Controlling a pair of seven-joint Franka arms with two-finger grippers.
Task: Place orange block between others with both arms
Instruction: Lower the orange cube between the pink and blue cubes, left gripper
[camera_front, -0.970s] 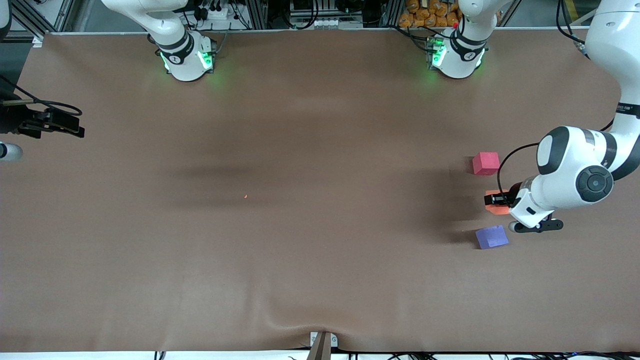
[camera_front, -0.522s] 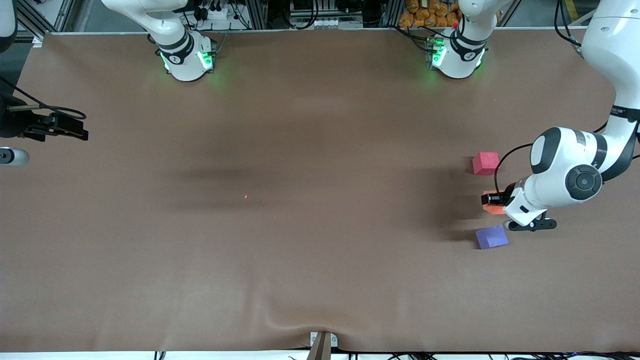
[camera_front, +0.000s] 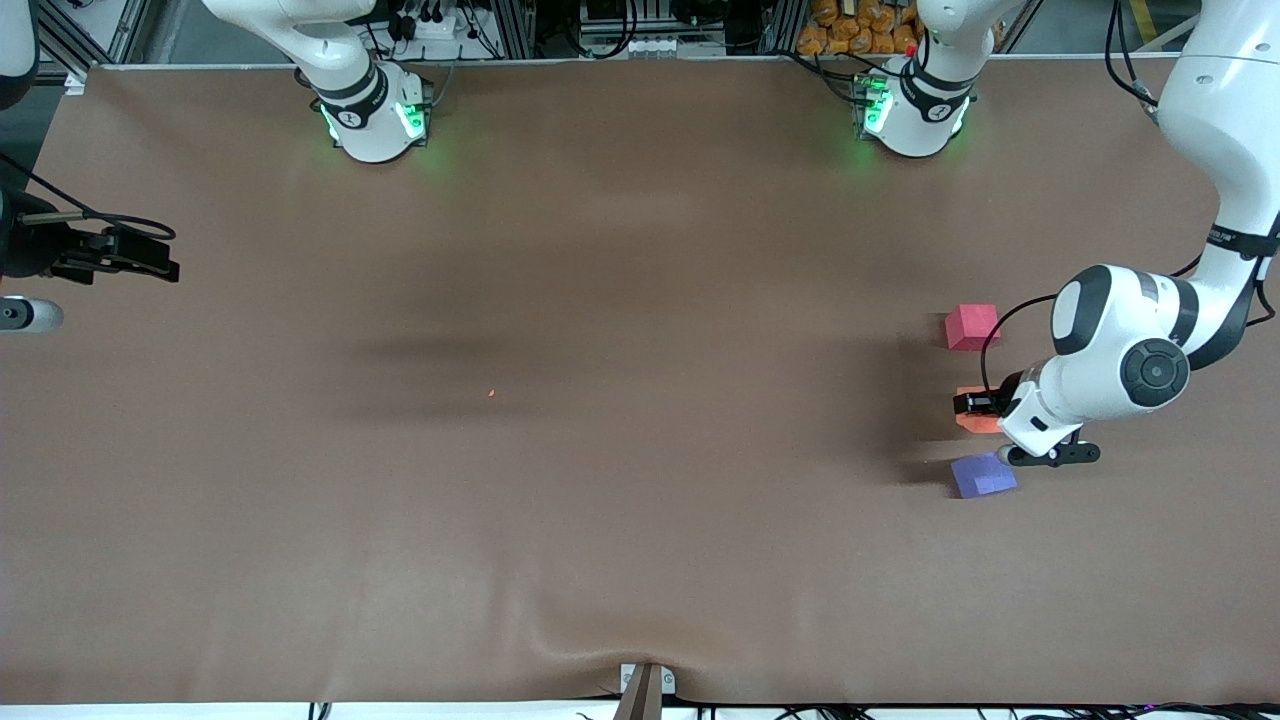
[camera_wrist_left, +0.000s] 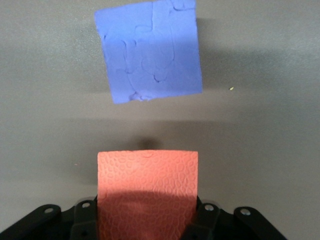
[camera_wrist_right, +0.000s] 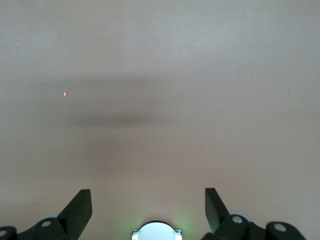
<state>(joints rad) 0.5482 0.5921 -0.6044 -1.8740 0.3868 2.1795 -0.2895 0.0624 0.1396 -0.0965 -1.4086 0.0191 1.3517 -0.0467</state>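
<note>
- Left pincer (camera_front: 972, 404) clamped on orange block (camera_front: 978, 422), between red-pink cube (camera_front: 971, 327) and purple-blue cube (camera_front: 984, 475).
- Right pincer (camera_wrist_right: 148, 206) waits wide apart, empty, at right arm's end of counter (camera_front: 620, 450).

Bare table (camera_front: 620, 330) lies open; red-pink cube (camera_front: 971, 327) and purple-blue cube (camera_front: 983, 474) obstruct.

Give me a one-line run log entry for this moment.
left gripper: shut on orange block, over gap between red-pink cube and purple-blue cube | right gripper: open, waiting at right arm's table end | block not released
</note>
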